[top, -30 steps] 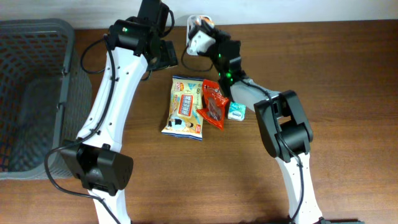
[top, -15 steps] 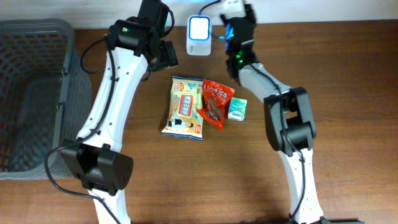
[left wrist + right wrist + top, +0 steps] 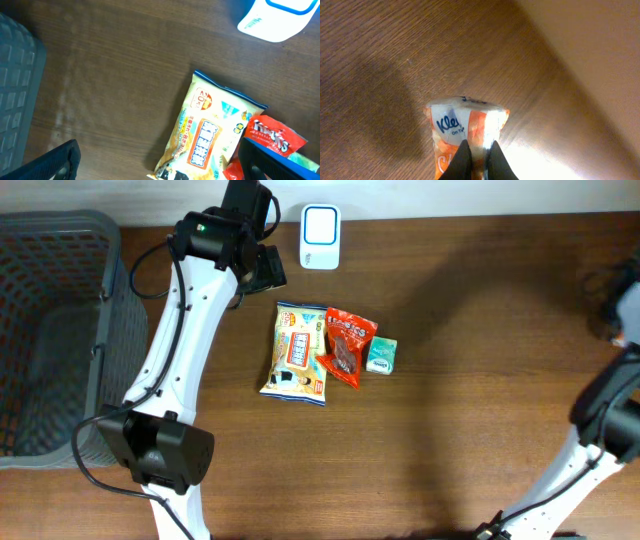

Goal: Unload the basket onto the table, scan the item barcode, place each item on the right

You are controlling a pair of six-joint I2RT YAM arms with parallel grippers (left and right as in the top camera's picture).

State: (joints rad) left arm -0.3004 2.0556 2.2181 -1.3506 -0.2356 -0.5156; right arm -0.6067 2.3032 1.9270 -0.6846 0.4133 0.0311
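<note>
- Right pincer (image 3: 479,154) has swung away from the scanner (image 3: 320,224) to the far right edge of the table (image 3: 480,380), clamped shut on the orange-and-white tissue pack (image 3: 465,125).
- Judgement: scan pass looks finished; pack likely awaits set-down.
- Left pincer (image 3: 160,162) gapes wide, empty, above the snack bag (image 3: 210,135).

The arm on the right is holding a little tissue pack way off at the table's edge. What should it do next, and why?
Probably lower the tissue pack to the table and open the jaws. The right gripper is shut on it, far from the scanner, where it was a second ago, so the scan looks done.
</note>
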